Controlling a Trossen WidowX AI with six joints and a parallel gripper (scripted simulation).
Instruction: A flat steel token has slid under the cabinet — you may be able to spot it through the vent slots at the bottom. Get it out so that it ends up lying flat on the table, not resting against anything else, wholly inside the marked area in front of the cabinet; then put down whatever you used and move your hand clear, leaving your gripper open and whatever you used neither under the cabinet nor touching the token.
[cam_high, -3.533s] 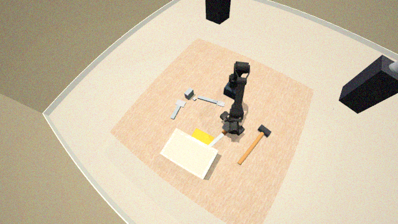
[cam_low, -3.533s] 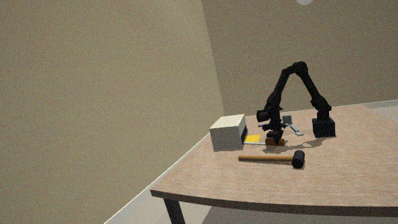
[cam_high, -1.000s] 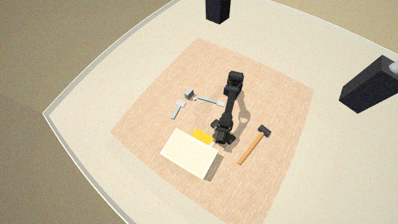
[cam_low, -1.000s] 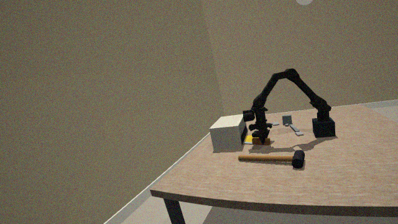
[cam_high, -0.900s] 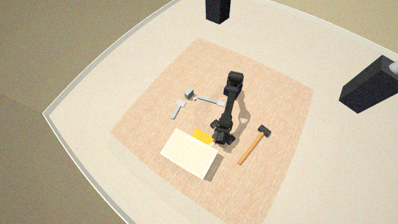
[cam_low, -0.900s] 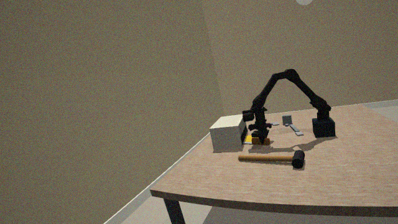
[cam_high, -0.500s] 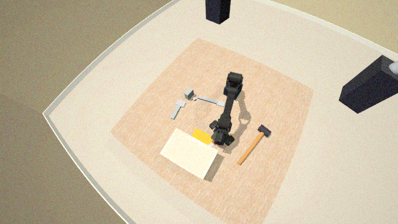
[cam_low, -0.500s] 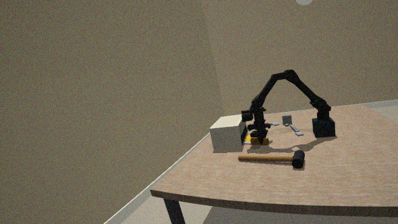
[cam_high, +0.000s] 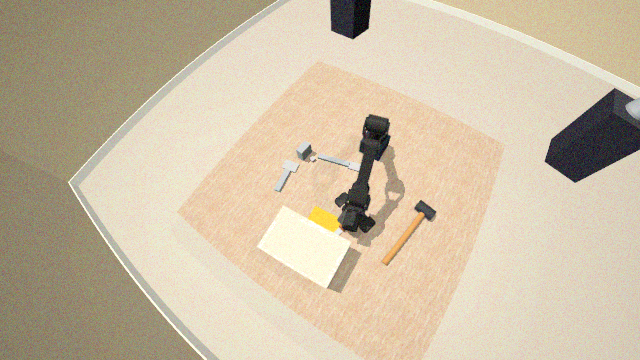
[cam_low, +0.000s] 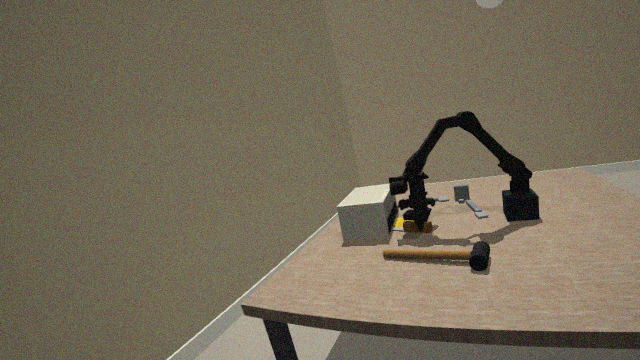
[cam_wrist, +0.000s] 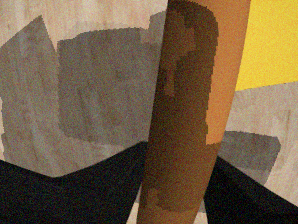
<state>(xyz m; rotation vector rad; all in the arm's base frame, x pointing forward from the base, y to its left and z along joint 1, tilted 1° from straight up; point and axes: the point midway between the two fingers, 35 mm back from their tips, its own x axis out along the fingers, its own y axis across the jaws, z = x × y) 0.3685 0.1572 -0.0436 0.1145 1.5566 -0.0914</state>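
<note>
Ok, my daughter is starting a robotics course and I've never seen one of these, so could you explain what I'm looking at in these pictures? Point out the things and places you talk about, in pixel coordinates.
The machine is a single black robot arm, bolted together from jointed links and ending in a gripper (cam_high: 350, 225) (cam_low: 418, 227) (cam_wrist: 176, 153), a two-fingered hand.

One picture looks down from above, one looks across the table from the side, and the third comes from a camera near the gripper.

On the wooden table (cam_high: 430, 150) (cam_low: 320, 295) stand a cream box-shaped cabinet (cam_high: 304, 245) (cam_low: 364, 215), with a yellow patch (cam_high: 324, 219) (cam_low: 399, 223) (cam_wrist: 275, 40) in front, and a mallet (cam_high: 404, 238) (cam_low: 430, 255). Some grey pieces lie farther off.

The gripper is closed on an orange-brown handle (cam_low: 410, 226) (cam_wrist: 222, 75). I can't make out the steel token.
</note>
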